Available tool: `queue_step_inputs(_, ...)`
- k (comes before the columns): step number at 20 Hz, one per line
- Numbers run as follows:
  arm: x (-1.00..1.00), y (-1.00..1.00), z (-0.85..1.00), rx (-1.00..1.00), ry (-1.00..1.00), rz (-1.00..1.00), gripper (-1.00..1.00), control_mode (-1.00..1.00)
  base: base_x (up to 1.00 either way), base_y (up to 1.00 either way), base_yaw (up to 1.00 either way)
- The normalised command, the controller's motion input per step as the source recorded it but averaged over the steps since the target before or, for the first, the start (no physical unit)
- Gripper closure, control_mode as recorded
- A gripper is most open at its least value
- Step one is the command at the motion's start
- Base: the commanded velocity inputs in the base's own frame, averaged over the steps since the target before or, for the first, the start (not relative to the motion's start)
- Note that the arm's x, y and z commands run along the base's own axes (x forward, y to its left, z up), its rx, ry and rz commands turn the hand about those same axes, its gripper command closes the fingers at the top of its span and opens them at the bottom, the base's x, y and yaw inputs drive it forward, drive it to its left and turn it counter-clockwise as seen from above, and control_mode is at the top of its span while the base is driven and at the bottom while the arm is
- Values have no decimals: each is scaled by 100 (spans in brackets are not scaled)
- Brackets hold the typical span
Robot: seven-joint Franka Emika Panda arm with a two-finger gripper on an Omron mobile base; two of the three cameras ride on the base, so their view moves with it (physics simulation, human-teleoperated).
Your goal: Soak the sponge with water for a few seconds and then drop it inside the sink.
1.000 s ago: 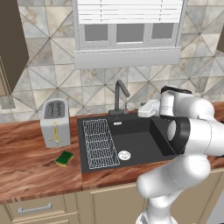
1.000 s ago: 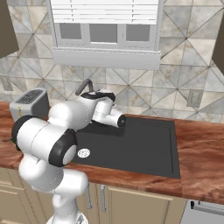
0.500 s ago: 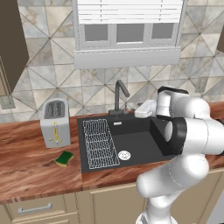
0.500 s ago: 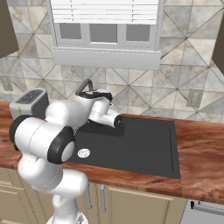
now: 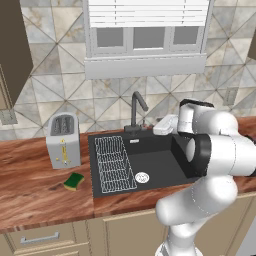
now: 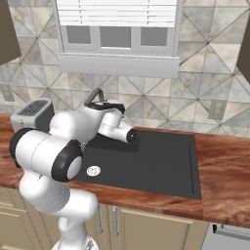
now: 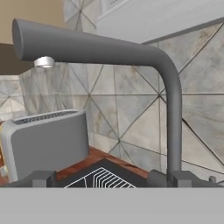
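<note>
The green sponge (image 5: 74, 181) lies flat on the wooden counter, left of the sink (image 5: 160, 167) and in front of the toaster. My gripper (image 5: 159, 127) hovers over the sink's back edge, just right of the dark faucet (image 5: 136, 107), far from the sponge. In the hand view the gripper (image 7: 100, 180) is open and empty, and its right fingertip lines up with the faucet neck (image 7: 173, 113) close ahead. The water is out of view: nothing falls from the spout's silver nozzle (image 7: 43, 62). In the right base view my arm hides most of the faucet (image 6: 93, 96).
A silver toaster (image 5: 63, 140) stands on the counter left of the sink. A white wire rack (image 5: 114, 165) lies in the basin's left half, with the round drain (image 5: 142, 177) beside it. The tiled wall and window sill (image 5: 145, 65) rise behind the faucet.
My hand has shifted slightly left and down toward the faucet. The sponge has not moved and the jaws stay open.
</note>
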Motion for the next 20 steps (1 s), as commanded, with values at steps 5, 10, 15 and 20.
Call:
queue_step_inputs(5, 8, 0, -23, 0, -6, 0, -100, -100, 0, 0, 0)
queue_step_inputs(10, 12, 0, -20, 0, -9, 0, -100, -100, 0, 0, 0)
queue_step_inputs(15, 9, 0, -14, 0, -8, 0, -100, -100, 0, 0, 0)
queue_step_inputs(20, 13, 0, 0, 0, -2, 0, -100, -100, 0, 0, 0)
